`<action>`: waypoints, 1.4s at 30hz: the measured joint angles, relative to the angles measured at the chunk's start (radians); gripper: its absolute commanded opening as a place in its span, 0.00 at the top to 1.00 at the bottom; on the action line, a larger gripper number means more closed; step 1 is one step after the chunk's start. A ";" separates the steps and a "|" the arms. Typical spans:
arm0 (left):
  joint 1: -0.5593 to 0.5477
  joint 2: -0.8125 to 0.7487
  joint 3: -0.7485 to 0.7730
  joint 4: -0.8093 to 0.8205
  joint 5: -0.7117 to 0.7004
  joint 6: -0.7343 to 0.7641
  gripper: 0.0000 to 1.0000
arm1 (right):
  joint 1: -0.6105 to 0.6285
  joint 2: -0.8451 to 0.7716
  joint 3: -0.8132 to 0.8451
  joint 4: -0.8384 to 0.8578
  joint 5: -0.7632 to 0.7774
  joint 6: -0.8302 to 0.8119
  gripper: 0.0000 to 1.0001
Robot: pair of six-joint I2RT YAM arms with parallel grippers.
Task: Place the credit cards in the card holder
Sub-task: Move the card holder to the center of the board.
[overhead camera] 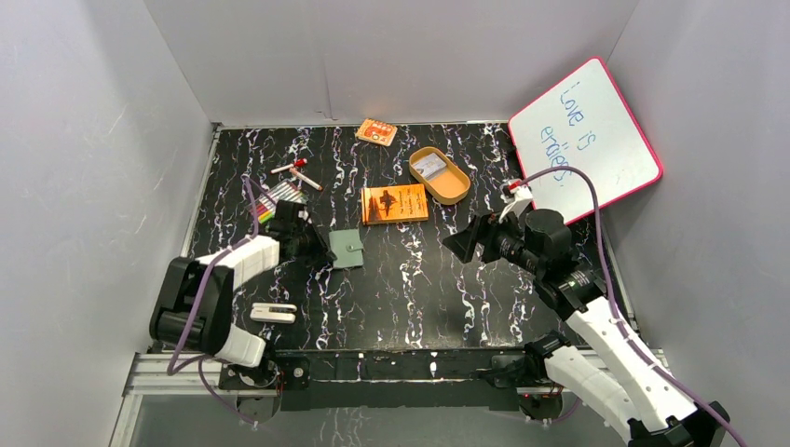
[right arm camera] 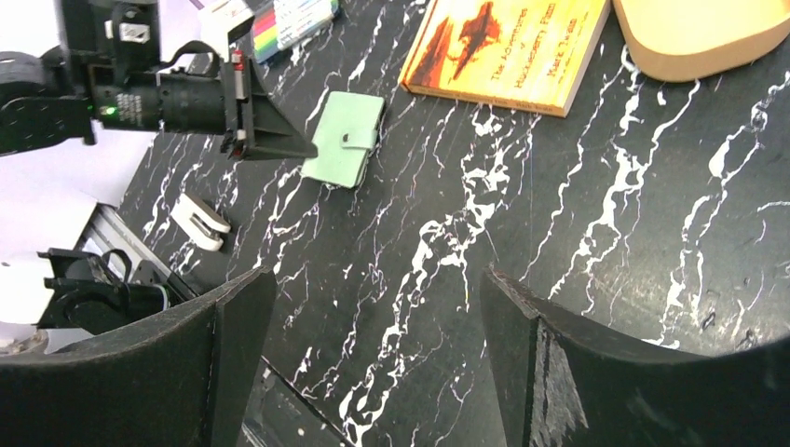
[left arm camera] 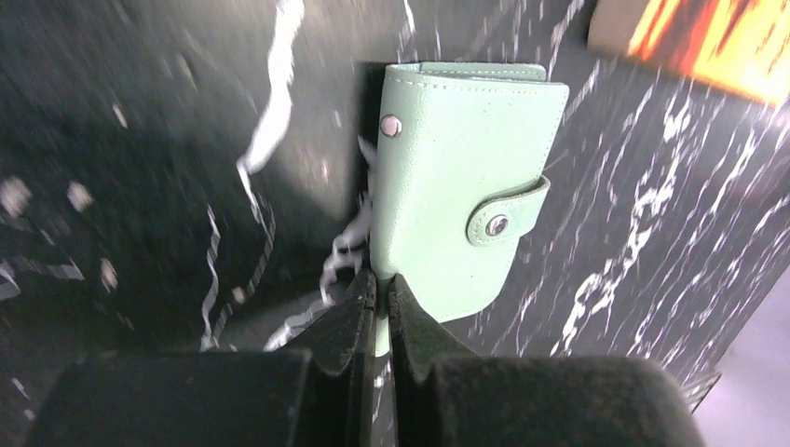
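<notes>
Mint card holder near the orange book: left fingers pinch its corner (right fingers spread); thin grip may slip.

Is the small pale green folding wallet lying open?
No, the pale green folding wallet is folded shut, its snap tab fastened over the edge.

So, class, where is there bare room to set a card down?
Bare marble lies between the card holder and the right end effector, nearer than the orange book. The back left, around the marker pack, is crowded.
</notes>
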 measured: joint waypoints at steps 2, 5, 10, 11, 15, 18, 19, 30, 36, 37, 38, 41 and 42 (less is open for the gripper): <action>-0.039 -0.066 -0.054 -0.011 -0.002 -0.013 1.00 | 0.002 -0.004 -0.009 -0.016 -0.005 0.002 0.16; -0.104 -0.181 -0.143 -0.026 -0.006 -0.053 1.00 | 0.019 0.002 -0.021 -0.024 -0.009 0.007 0.19; -0.204 -0.335 -0.252 -0.039 -0.017 -0.152 1.00 | 0.180 0.081 -0.023 -0.021 0.071 0.034 0.23; -0.219 -0.351 -0.262 -0.040 -0.022 -0.171 1.00 | 0.237 0.111 -0.022 -0.021 0.101 0.040 0.24; -0.251 -0.383 -0.270 -0.039 -0.042 -0.214 0.99 | 0.455 0.293 0.030 -0.034 0.278 0.068 0.30; -0.259 -0.400 -0.270 -0.036 -0.054 -0.229 0.94 | 0.546 0.452 0.103 -0.036 0.365 0.088 0.31; -0.260 -0.404 -0.270 -0.035 -0.058 -0.233 0.92 | 0.563 0.498 0.123 -0.033 0.388 0.092 0.31; -0.262 -0.487 -0.319 -0.031 -0.068 -0.250 0.61 | 0.639 0.791 0.270 0.015 0.474 0.124 0.34; -0.262 -0.536 -0.340 -0.027 -0.087 -0.259 0.73 | 0.656 0.893 0.359 0.022 0.499 0.121 0.43; -0.262 -0.549 -0.350 -0.016 -0.089 -0.263 0.74 | 0.660 0.914 0.377 0.023 0.500 0.119 0.44; -0.262 -0.562 -0.363 0.001 -0.090 -0.270 0.75 | 0.662 0.930 0.389 0.025 0.500 0.118 0.45; -0.262 -0.584 -0.401 0.057 -0.089 -0.291 0.80 | 0.667 0.969 0.415 0.034 0.504 0.117 0.47; -0.262 -0.584 -0.409 0.076 -0.089 -0.297 0.81 | 0.668 0.981 0.421 0.037 0.504 0.117 0.47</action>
